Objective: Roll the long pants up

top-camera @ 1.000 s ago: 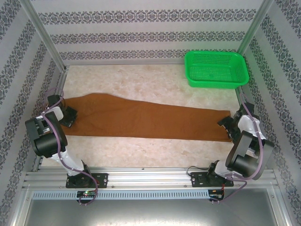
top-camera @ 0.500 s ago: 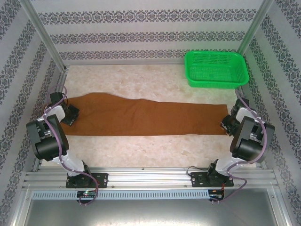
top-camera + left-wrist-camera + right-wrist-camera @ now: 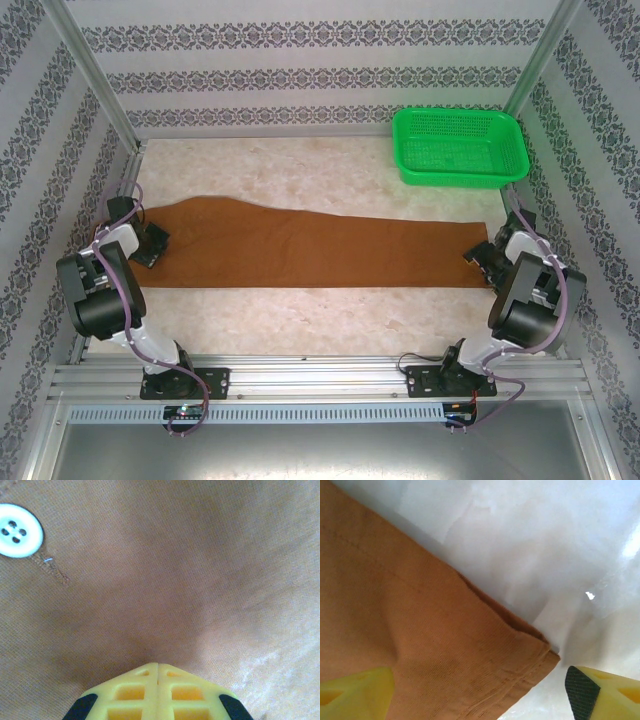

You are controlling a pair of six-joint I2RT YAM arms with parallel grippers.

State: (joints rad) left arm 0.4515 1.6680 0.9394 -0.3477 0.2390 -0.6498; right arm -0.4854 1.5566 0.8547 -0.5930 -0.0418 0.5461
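Observation:
The long pants (image 3: 300,250) lie flat across the table as one rust-brown strip, waist at the left and leg hem at the right. At the waist end my left gripper (image 3: 152,243) is shut on the cloth. In the left wrist view its yellow tips (image 3: 158,666) meet on the fabric (image 3: 175,570), with a pale waist button (image 3: 17,531) off to the upper left. My right gripper (image 3: 483,258) is at the hem end. In the right wrist view it (image 3: 480,695) stands open, and the hem corner (image 3: 540,655) lies loose between its fingers.
A green basket (image 3: 459,147) stands at the back right of the pale table (image 3: 300,320). Metal frame posts and patterned walls close in the left, right and back. Bare table lies in front of and behind the pants.
The hem end swung away from the near edge and the pants straightened. The right gripper closed on the hem, then opened and let it go. The left gripper stayed shut, barely moving.

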